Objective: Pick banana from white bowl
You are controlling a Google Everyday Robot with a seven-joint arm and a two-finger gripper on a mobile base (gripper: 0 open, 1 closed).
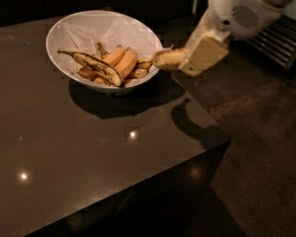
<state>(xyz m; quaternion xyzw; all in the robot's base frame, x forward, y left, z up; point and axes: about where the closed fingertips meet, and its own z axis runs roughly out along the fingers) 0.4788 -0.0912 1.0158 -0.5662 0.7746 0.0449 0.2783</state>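
At upper right, gripper (pixel 188 63), jaws tight around banana (pixel 167 59).
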